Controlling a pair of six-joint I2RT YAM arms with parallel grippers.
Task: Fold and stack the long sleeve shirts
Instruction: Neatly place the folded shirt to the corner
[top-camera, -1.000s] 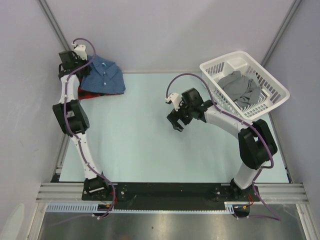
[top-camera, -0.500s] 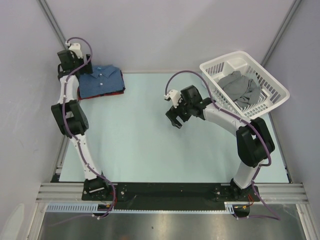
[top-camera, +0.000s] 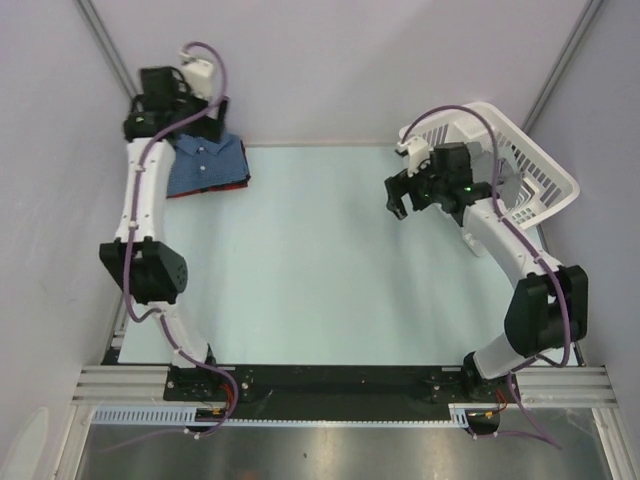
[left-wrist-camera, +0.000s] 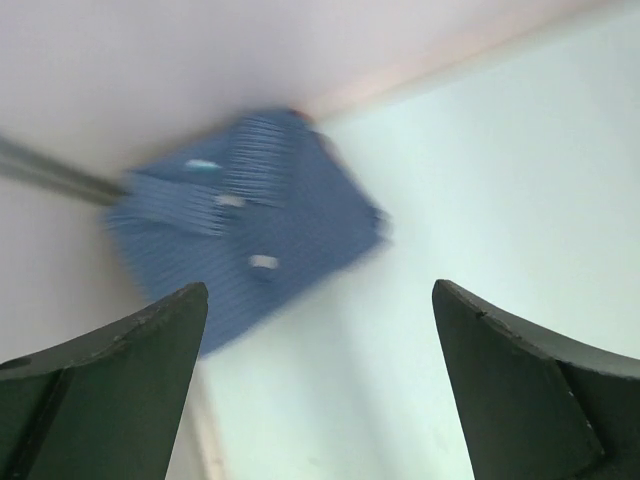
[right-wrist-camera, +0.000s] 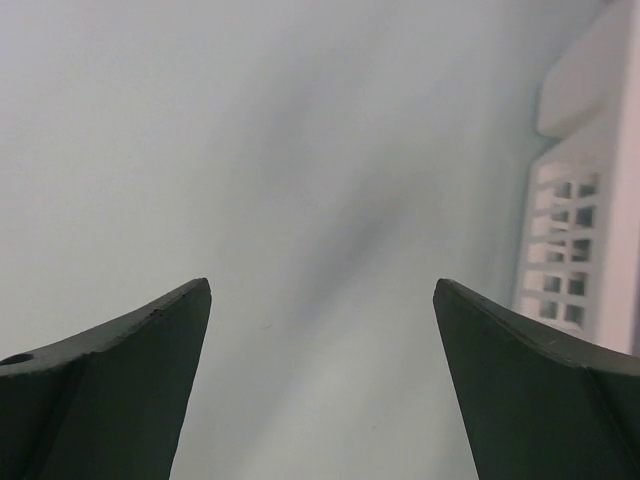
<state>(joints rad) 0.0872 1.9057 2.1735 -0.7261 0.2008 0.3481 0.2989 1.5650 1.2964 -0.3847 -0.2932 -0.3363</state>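
The dark blue checked long sleeve shirt (top-camera: 205, 165) lies folded at the table's back left corner. It rests on the red plaid shirt (top-camera: 218, 187), of which only an edge shows. My left gripper (top-camera: 170, 118) hangs above the stack's far left side, open and holding nothing. In the left wrist view the blue shirt (left-wrist-camera: 250, 230) is blurred beyond my left gripper (left-wrist-camera: 320, 285), whose jaws stand wide apart. My right gripper (top-camera: 402, 196) is open over bare table, just left of the basket. The right wrist view shows only table between the fingers of my right gripper (right-wrist-camera: 322, 282).
A white slatted laundry basket (top-camera: 520, 125) stands at the back right, with my right forearm across its front; its wall (right-wrist-camera: 585, 230) shows at the right edge of the right wrist view. Grey walls close in the back and left of the pale table (top-camera: 300, 260).
My left gripper has opened, let go of the blue shirt and risen toward the back wall; the shirt has settled flat on the red one. My right arm has swung right toward the basket.
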